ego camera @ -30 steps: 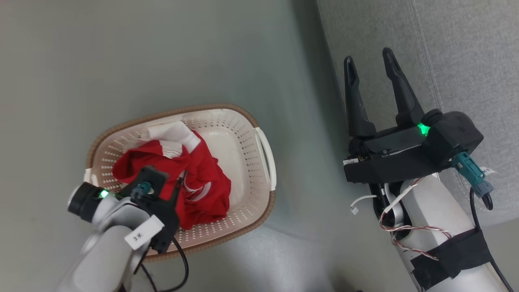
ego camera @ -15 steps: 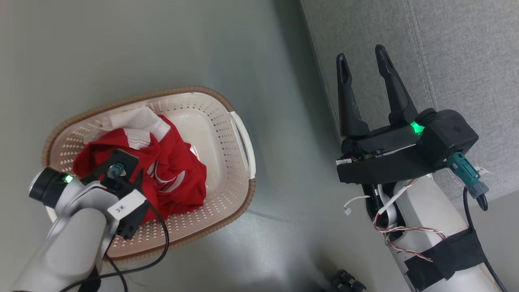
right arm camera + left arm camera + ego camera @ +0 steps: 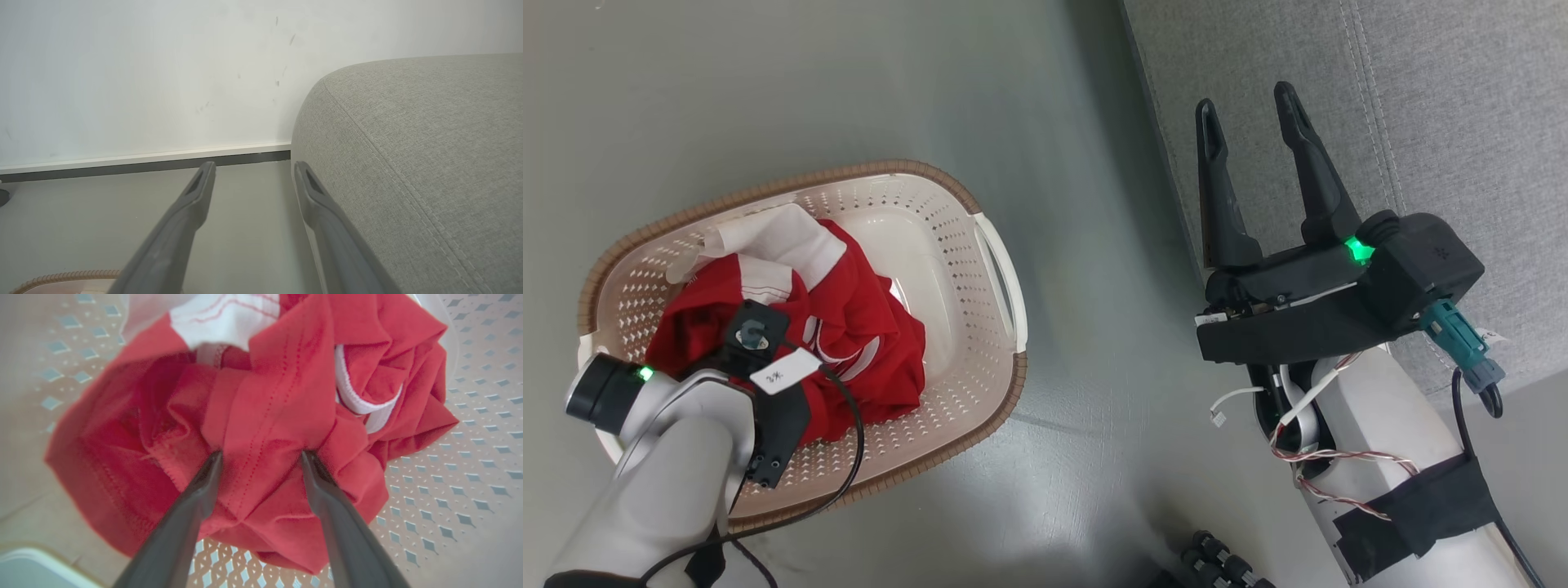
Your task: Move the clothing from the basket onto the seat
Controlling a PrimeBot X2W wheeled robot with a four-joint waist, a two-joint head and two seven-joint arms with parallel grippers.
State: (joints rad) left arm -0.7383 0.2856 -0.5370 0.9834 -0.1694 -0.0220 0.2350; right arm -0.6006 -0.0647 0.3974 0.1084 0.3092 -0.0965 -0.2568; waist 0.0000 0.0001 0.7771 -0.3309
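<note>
The left gripper (image 3: 261, 454) stood with its jaws spread wide, both tips pushed down into the red clothing (image 3: 265, 400) but not closed on it. Between the jaws lay a raised fold of the red fabric with a line of stitching running along it. Just beyond the tips the garment bunched up toward a white panel. Out past the outer side of the right-hand finger, a white-striped band curled through the folds. The whole heap lay crumpled inside the laundry basket (image 3: 935, 214), whose perforated cream floor showed outside both fingers and under their bases. In the head view the left wrist hung over the near side of the heap, hiding the fingers themselves.

The right gripper (image 3: 1246, 98) was also open, with nothing between its jaws except bare grey floor (image 3: 849, 82). The grey woven couch (image 3: 1462, 122) was close beside the outer face of its right-hand finger; whether they touched could not be told. The couch's rounded corner and stitched seam ran along that side. Ahead of those tips were a white baseboard (image 3: 143, 157) and a pale wall (image 3: 143, 61). The basket was well off to the outer side of the left-hand finger, and no clothing lay on the part of the couch in view.
</note>
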